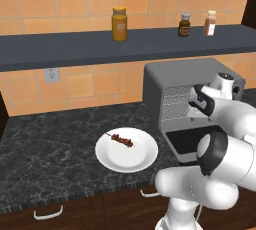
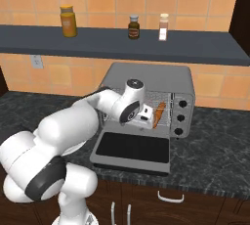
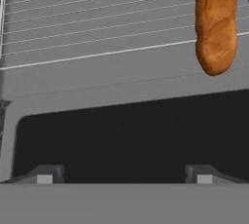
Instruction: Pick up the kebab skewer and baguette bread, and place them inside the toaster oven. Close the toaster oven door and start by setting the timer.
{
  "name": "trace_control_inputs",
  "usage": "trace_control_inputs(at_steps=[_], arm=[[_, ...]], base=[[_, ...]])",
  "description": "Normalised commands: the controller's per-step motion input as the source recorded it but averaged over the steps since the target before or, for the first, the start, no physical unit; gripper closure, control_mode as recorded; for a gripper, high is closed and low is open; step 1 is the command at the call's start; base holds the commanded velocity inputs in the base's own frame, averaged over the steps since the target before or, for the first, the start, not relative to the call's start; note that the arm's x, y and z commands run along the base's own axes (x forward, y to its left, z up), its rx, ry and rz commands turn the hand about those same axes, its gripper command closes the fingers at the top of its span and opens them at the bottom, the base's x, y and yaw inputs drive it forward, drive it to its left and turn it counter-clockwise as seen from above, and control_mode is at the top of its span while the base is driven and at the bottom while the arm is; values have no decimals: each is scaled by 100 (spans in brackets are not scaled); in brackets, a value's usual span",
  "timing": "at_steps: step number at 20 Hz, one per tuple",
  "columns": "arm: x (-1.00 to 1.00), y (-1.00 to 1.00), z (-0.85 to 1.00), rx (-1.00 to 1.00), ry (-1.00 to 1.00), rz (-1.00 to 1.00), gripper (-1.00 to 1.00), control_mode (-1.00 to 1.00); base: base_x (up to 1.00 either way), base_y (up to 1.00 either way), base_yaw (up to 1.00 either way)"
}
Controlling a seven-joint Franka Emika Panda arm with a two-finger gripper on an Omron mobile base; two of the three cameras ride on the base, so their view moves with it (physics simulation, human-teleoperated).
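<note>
The toaster oven (image 1: 175,76) stands open, and its door (image 2: 133,147) lies folded down flat over the counter. The orange-brown baguette bread (image 2: 158,114) lies on the wire rack (image 3: 97,23) inside, toward the right side; in the hand view the baguette bread (image 3: 216,23) is at the upper right. My gripper (image 2: 145,121) hangs at the oven's mouth above the dark glass door (image 3: 121,135), open, with nothing between its fingertips (image 3: 44,176). The kebab skewer (image 1: 122,140) rests on a white plate (image 1: 135,158) left of the oven.
A dark shelf (image 1: 60,49) runs above the oven and carries an orange jar (image 1: 119,24) and two small bottles (image 1: 184,25). A wall outlet (image 1: 51,75) sits below it. The black stone counter (image 1: 45,144) stretches left of the plate.
</note>
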Motion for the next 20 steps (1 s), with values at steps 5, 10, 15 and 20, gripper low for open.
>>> trace_control_inputs(at_steps=[5, 10, 15, 20], arm=[[0, 97, 14, -2, 1, 21, -100, -100], [-9, 91, 6, 0, 1, 21, -100, -100], [-5, 95, 4, -1, 1, 18, -100, -100], [-8, 97, 1, -2, 2, 16, -100, -100]], base=[[0, 0, 0], [0, 0, 0], [0, 0, 0], [0, 0, 0]])
